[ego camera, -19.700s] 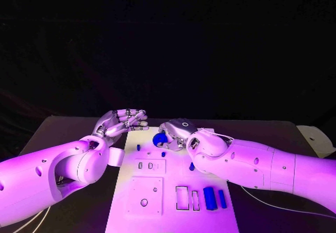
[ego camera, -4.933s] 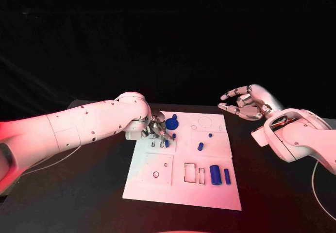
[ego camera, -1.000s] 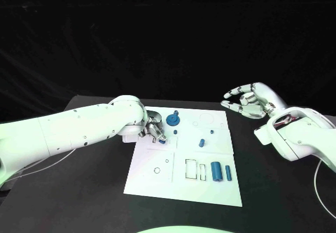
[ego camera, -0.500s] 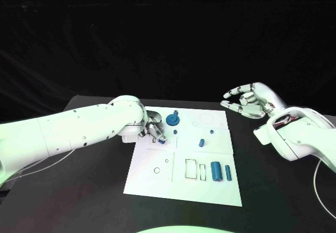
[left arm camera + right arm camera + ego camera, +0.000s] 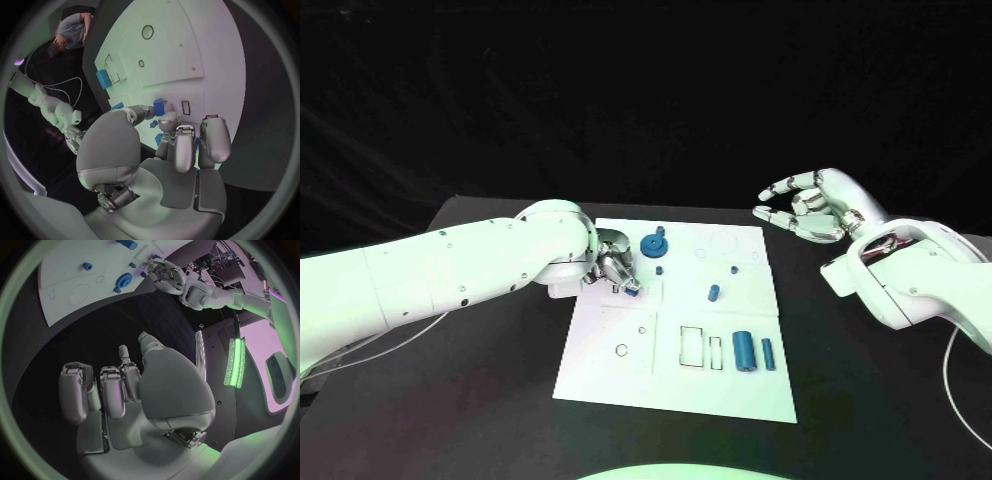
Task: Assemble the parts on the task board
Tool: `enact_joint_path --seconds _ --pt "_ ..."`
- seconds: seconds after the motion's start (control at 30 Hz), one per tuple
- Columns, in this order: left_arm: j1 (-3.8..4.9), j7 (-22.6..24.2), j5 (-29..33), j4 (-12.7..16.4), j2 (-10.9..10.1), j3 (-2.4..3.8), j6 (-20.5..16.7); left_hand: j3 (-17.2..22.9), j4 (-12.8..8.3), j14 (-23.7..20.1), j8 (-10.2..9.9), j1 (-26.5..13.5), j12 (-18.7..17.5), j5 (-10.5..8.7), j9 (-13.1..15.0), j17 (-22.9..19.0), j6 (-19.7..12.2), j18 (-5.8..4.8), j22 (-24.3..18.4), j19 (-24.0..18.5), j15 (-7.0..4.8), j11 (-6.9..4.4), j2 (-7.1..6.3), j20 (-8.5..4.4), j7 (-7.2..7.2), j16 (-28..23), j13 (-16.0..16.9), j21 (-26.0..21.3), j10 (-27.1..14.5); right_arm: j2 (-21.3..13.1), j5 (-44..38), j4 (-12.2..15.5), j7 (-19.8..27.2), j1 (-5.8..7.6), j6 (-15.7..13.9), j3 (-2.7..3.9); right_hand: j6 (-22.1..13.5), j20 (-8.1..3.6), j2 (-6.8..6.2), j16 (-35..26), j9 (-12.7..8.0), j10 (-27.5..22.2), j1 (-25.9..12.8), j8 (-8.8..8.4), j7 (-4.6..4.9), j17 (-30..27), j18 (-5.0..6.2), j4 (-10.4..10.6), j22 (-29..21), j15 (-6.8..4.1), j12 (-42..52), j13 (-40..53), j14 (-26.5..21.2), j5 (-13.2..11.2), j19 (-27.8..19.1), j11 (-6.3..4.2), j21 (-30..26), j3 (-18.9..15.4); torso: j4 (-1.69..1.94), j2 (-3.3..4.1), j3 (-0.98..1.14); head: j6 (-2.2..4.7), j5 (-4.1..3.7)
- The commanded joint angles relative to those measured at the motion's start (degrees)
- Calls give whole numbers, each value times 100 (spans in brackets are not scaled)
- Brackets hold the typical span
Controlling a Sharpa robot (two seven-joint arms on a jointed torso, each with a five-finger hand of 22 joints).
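The white task board [image 5: 678, 385] lies in the middle of the black table. My left hand [image 5: 612, 268] hovers low over the board's left side near its far end, pinching a small blue part [image 5: 159, 106] between thumb and finger beside small rectangular slots [image 5: 185, 107]. My right hand [image 5: 808, 208] is raised off the board's far right corner, fingers curled [image 5: 100, 390] and holding nothing. A blue gear [image 5: 653, 245] stands near the far edge. A blue peg [image 5: 714, 293] lies mid-board, and two blue cylinders [image 5: 744, 351] lie at the near right.
Empty rectangular outlines [image 5: 692, 346] sit beside the cylinders, and a small round hole [image 5: 622, 350] is on the near left panel. A tiny blue piece [image 5: 734, 269] sits right of centre. Dark table [image 5: 877, 400] surrounds the board on both sides.
Since the earliest frame my right hand has left the blue gear and drawn off to the right, fingers curled. Over the last second my left hand has barely shifted over the slots.
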Motion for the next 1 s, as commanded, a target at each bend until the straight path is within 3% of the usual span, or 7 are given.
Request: enact_joint_path --seconds 0.03,1.0 --pt "-13 37 38 55 -24 10 -321 1165 -1164 548 42 10 29 29 15 1394 22 -48 20 30 -46 -7 43 -10 -28 24 24 45 55 -3 -33 2 65 -6 -9 1 -13 -40 -9 -37 5 -14 -64 39 -4 794 81 9 916 -23 -22 614 436 19 167 -38 -32 22 7 -3 2 -8 -2" --pt "-121 40 -529 81 29 7 -508 1188 -1175 550 52 -4 75 35 31 1399 41 -55 60 49 -53 -15 29 -19 -36 28 76 67 101 2 -28 -9 76 -26 2 1 -17 -43 -4 -37 12 -12 -82 57 -8 799 82 7 911 -25 -23 612 438 25 165 -41 -40 25 -1 1 3 -45 11"
